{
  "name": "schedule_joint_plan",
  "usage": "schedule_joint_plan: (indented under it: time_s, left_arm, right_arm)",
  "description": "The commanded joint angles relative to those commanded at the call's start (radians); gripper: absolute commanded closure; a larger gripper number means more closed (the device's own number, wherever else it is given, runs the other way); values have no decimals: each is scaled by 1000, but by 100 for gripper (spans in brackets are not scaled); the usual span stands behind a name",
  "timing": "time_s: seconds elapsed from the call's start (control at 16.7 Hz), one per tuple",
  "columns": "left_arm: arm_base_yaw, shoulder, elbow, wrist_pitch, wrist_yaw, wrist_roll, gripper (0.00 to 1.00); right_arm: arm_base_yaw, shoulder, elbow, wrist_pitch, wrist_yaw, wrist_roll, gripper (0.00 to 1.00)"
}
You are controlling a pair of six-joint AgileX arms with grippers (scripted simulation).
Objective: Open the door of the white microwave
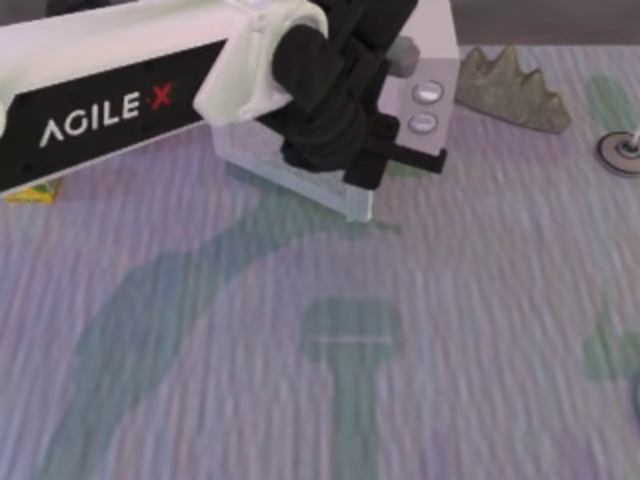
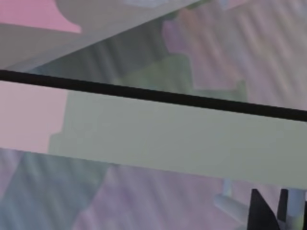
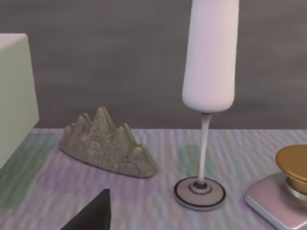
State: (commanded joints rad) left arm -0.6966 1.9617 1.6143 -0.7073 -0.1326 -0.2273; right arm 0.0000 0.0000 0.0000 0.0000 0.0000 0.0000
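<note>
Nearest, bare purple-green striped tabletop (image 1: 450, 340), crossed by arm shadows. Farther back, toward the far edge left of centre, boxy white microwave (image 1: 432, 60) with two round silver knobs (image 1: 426, 93) on its side panel; flat white door (image 1: 300, 172) swung partly open, angled out from the body. Over it, black left gripper (image 1: 400, 155) on the white AgileX arm, pressed at the door's free edge; grip state cannot be told. Beyond, near the far right corner, grey jagged rock ornament (image 3: 108, 143), tall white stemmed glass (image 3: 206, 96), gold-topped bell (image 3: 295, 167). Right gripper (image 3: 91, 213) only a dark tip; state unclear.
</note>
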Motion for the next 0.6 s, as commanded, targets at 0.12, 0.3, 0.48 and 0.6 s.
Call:
schedule_joint_plan:
  time_s: [0.12, 0.3, 0.48, 0.6]
  left_arm:
    - [0, 0, 0, 0, 0, 0, 100]
    - [-6, 0, 2, 0, 7, -4, 100]
    - [2, -19, -27, 9, 20, 23, 100]
    - [13, -49, -58, 27, 38, 61, 100]
  right_arm:
    - [0, 0, 0, 0, 0, 0, 0]
    - [0, 0, 0, 0, 0, 0, 0]
    - [0, 0, 0, 0, 0, 0, 0]
    - [0, 0, 0, 0, 0, 0, 0]
